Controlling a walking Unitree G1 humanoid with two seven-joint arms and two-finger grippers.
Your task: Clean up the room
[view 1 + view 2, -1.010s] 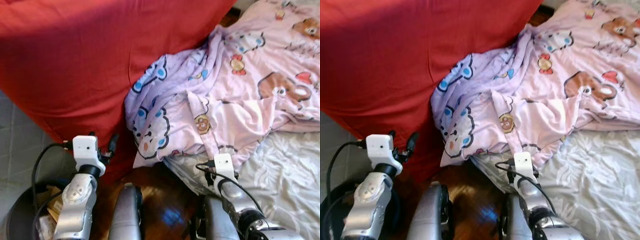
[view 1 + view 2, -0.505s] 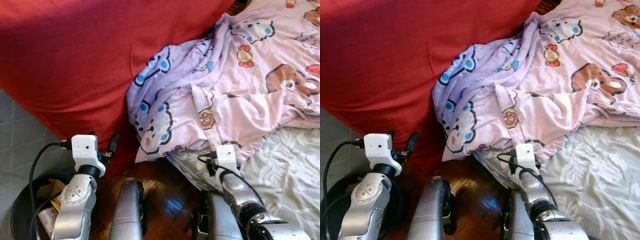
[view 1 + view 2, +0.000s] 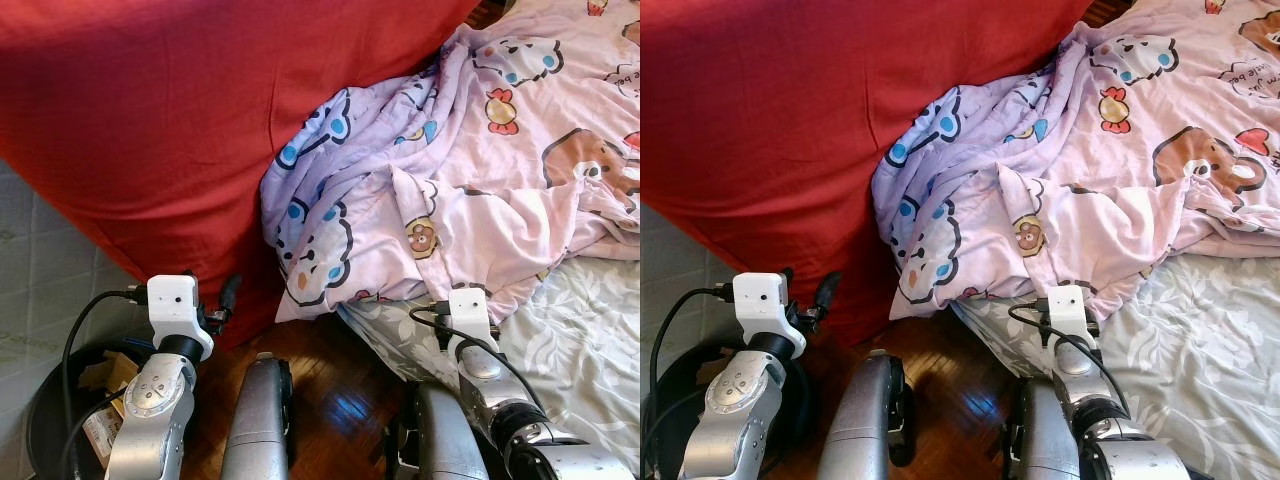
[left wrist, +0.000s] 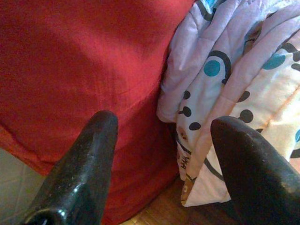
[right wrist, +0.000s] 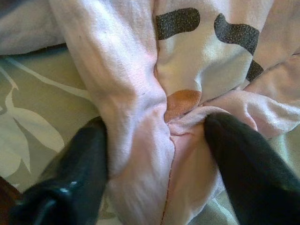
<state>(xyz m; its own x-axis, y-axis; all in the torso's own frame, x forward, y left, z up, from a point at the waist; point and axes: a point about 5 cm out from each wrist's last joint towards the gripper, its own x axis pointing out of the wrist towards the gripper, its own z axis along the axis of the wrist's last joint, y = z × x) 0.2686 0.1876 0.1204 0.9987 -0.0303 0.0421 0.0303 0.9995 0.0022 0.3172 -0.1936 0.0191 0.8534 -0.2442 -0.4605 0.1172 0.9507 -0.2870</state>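
Note:
A lilac and pink cartoon-print quilt (image 3: 450, 170) lies rumpled on the bed, its corner hanging over the edge. A big red cover (image 3: 180, 100) drapes down beside it on the left. My right gripper (image 5: 154, 159) is open at the quilt's lower edge, with a pink fold of the quilt (image 5: 140, 117) lying between its fingers. My left gripper (image 4: 164, 154) is open and holds nothing. It is held up in front of the red cover (image 4: 70, 61), near where that meets the quilt's hanging corner (image 4: 225, 93).
A grey floral sheet (image 3: 590, 340) covers the bed at lower right. A black bin (image 3: 45, 420) holding paper scraps stands by my left arm. Dark wooden floor (image 3: 340, 390) shows between my arms, and pale tiles (image 3: 40, 260) lie at far left.
The whole picture has shifted a little as the camera moved. Both arms keep the same pose relative to the quilt and the red cover.

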